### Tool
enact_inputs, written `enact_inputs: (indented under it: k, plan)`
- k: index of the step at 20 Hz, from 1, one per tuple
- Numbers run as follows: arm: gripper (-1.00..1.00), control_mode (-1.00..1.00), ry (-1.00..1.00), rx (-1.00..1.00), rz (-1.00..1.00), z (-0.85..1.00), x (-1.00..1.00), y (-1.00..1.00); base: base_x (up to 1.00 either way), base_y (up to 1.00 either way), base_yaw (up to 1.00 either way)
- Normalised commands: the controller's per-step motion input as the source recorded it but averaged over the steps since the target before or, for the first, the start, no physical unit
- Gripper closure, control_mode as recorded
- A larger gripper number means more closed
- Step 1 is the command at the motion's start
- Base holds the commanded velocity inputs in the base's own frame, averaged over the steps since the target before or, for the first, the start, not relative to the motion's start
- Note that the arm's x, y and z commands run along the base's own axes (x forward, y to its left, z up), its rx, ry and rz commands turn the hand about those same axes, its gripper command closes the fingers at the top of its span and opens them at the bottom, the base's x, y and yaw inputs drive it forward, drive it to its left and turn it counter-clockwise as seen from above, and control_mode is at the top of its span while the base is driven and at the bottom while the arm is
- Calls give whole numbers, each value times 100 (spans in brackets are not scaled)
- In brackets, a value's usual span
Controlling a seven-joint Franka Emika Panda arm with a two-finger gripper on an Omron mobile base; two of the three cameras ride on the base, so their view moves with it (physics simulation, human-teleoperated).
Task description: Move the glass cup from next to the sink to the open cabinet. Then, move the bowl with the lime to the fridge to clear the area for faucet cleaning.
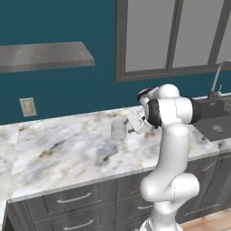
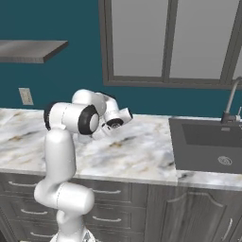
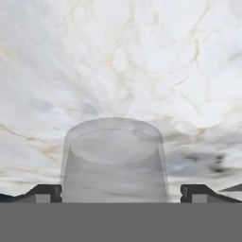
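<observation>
The glass cup [image 1: 118,129] stands upright on the marble counter [image 1: 67,149], left of the sink [image 1: 215,122]. My gripper [image 1: 127,127] reaches toward it from the right, low over the counter. In the hand view the glass cup [image 3: 113,158] sits between the two fingertips [image 3: 45,193], and the gripper [image 3: 121,194] is open with a gap only on the right of the glass. The faucet [image 1: 215,79] rises behind the sink. The open cabinet, the bowl, the lime and the fridge are out of view.
A steel shelf [image 1: 43,56] hangs on the teal wall at upper left, with a wall socket [image 1: 28,107] below it. A grey-framed window [image 1: 173,38] is behind the counter. Drawers [image 1: 74,198] run under the counter edge. The sink [image 2: 208,142] and faucet [image 2: 230,101] lie to the right.
</observation>
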Motion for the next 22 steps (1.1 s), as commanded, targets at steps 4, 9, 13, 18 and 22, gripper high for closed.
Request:
enact_inputs:
  k: [4, 9, 13, 18, 22]
  plan:
    - [-100, -100, 0, 0, -13, 7, 1, 33, 0, 0, 0]
    - [-100, -100, 0, 0, -14, 2, 3, 33, 0, 0, 0]
    - [-100, -100, 0, 0, -13, 0, 0, 21, 0, 0, 0]
    - [100, -100, 0, 0, -18, 0, 0, 45, 0, 0, 0]
    - [100, -100, 0, 0, -12, -6, 9, 37, 0, 0, 0]
